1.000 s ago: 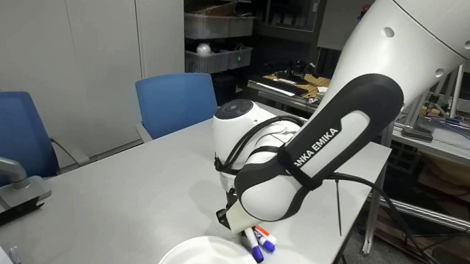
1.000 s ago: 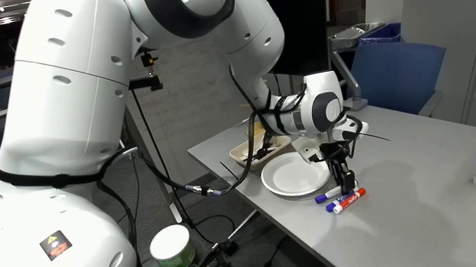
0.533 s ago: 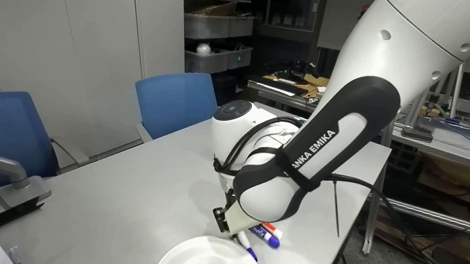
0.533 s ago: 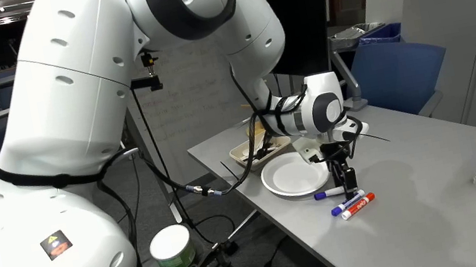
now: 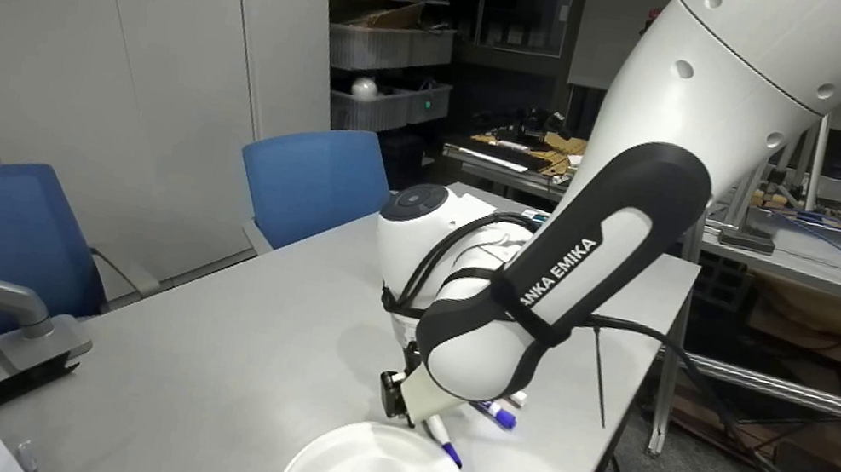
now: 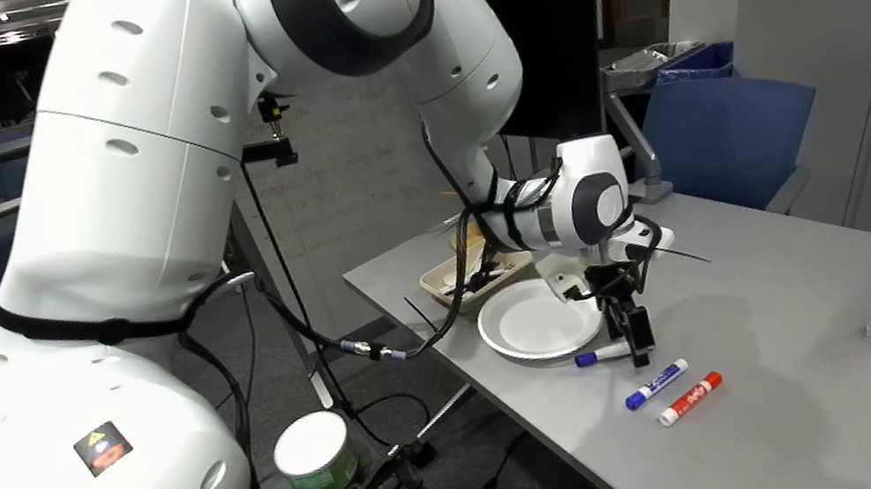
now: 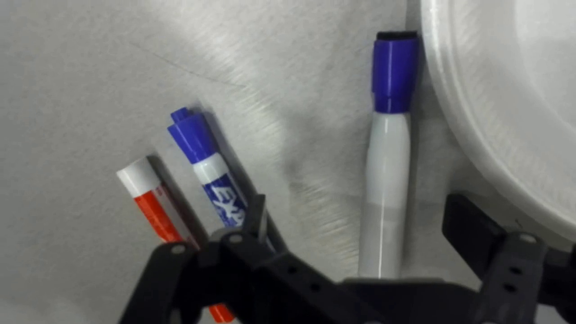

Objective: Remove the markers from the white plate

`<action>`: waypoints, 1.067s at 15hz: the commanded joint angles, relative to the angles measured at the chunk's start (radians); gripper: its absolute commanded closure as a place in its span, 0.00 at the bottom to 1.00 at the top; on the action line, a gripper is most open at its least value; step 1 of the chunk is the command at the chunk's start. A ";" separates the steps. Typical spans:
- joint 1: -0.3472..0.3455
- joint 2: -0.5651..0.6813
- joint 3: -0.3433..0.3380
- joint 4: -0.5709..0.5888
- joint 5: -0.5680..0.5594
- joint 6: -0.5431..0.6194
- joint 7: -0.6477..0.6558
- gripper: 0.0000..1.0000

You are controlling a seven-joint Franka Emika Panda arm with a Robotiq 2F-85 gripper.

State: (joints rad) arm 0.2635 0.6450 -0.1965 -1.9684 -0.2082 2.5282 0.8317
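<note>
- In the wrist view, my gripper [image 7: 355,216] is spread wide, a finger either side of a blue-capped marker [image 7: 387,166] (gaps show on both sides).
- The white plate [image 7: 508,99] fills the upper right, just beside that marker.
- At left, a second blue-capped marker [image 7: 216,177] and a red marker [image 7: 158,216] slant across the gray table [image 7: 90,90].

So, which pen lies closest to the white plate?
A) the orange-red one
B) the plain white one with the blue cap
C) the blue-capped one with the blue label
B: in the wrist view the plain white marker lies right beside the white plate, while the blue-labelled marker and the orange-red marker lie farther out on the table.
</note>
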 commanded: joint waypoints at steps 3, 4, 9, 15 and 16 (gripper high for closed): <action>-0.005 -0.051 0.004 -0.063 -0.006 -0.015 -0.024 0.00; -0.003 -0.077 0.006 -0.086 -0.004 -0.015 -0.023 0.00; 0.026 -0.240 0.005 -0.213 -0.040 -0.003 0.002 0.00; -0.008 -0.466 0.110 -0.369 -0.010 -0.004 -0.068 0.00; -0.013 -0.505 0.131 -0.397 0.001 -0.003 -0.085 0.00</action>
State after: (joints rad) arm 0.2815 0.2803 -0.1281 -2.2524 -0.2280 2.5215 0.8054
